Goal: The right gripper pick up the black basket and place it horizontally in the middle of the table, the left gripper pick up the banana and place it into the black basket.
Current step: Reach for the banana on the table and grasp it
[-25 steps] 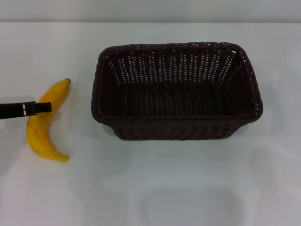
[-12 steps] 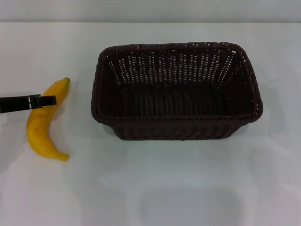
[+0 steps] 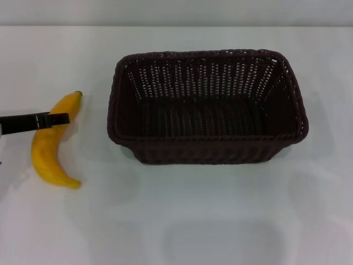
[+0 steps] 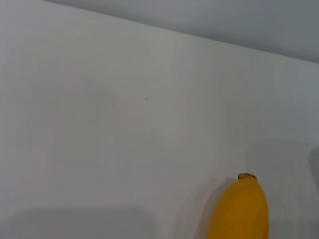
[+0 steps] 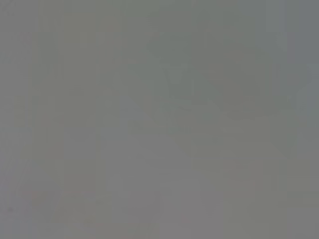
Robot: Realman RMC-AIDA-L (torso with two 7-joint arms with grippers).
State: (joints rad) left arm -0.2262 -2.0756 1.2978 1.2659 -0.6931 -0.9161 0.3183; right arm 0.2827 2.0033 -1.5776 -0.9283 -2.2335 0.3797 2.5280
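Note:
The black basket stands lengthwise across the middle of the white table, and nothing lies inside it. The yellow banana lies on the table to its left, with its dark stem tip pointing away from me. My left gripper reaches in from the left edge and sits over the upper half of the banana. The left wrist view shows the banana's end close below the camera. My right gripper is out of view; its wrist view shows only plain grey.
Bare tabletop lies in front of the basket and between the basket and the banana. The table's far edge runs behind the basket.
My left gripper has moved a little to the right and away from me, along the banana towards its stem end. The basket and banana have not moved.

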